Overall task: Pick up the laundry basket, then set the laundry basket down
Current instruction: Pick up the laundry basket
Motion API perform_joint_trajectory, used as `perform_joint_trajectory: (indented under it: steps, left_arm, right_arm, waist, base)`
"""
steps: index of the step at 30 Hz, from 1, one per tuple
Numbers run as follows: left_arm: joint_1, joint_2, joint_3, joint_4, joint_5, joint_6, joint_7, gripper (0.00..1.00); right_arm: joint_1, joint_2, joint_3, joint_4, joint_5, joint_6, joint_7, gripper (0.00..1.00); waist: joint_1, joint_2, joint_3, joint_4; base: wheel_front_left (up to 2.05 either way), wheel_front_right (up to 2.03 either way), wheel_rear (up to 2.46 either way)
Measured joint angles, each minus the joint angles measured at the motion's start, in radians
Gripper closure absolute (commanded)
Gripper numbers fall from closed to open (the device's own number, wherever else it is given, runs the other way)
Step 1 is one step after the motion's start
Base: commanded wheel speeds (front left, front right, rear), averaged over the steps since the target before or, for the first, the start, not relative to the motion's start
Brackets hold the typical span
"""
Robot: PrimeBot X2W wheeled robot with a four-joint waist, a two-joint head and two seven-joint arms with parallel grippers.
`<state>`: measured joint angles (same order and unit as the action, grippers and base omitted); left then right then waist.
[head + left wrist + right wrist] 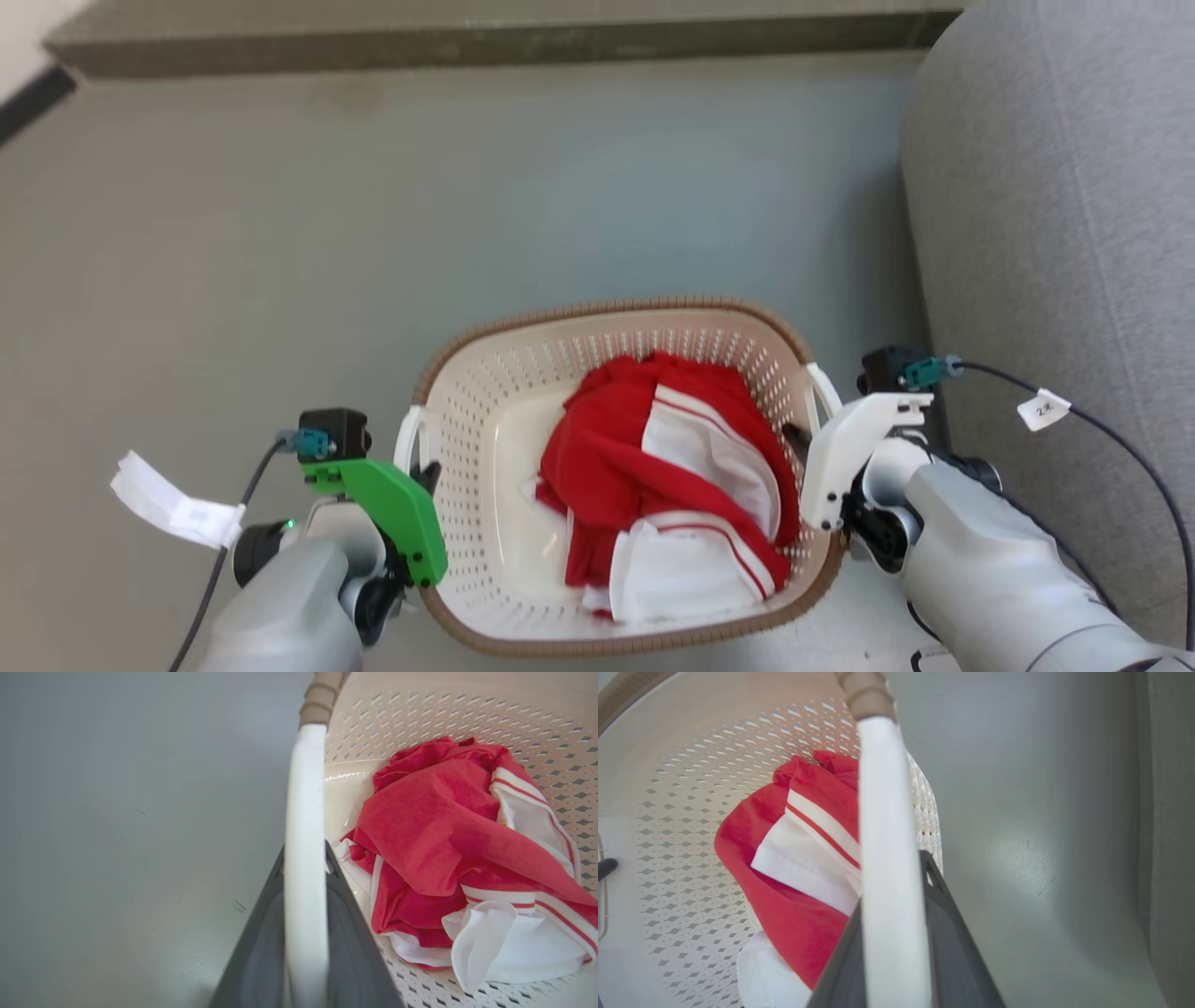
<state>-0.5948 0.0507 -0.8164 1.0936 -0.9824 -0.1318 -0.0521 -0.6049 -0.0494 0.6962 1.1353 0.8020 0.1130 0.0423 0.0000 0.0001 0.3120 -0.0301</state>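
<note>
**Basket spanned by both claws at its handles**

The laundry basket (616, 313) is seen between the two arms above the grey floor (373, 233), its long axis running from claw to claw. The left claw (428, 476) is closed on the left handle (303, 788) and the right claw (794, 437) on the right handle (878, 788). The underside is hidden, so contact with the floor cannot be judged.
</note>
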Motion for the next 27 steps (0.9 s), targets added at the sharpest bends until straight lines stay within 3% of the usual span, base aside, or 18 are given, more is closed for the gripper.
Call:
perform_joint_trajectory:
  steps: [14,27]
  left_arm:
    - [0.082,-0.01,-0.026,0.016,-0.06,0.0,0.091,1.0]
    - [0.082,-0.01,-0.046,0.018,-0.081,0.0,0.163,1.0]
  right_arm:
    - [0.078,0.006,0.03,0.029,0.053,0.0,0.093,1.0]
    - [0.083,0.004,0.047,0.036,0.081,-0.001,0.153,1.0]
  waist:
    - [-0.0001,0.0,-0.178,-0.014]
    - [0.0,0.0,-0.212,-0.02]
  base:
    - [0.0,0.0,0.0]
    - [0.0,0.0,0.0]
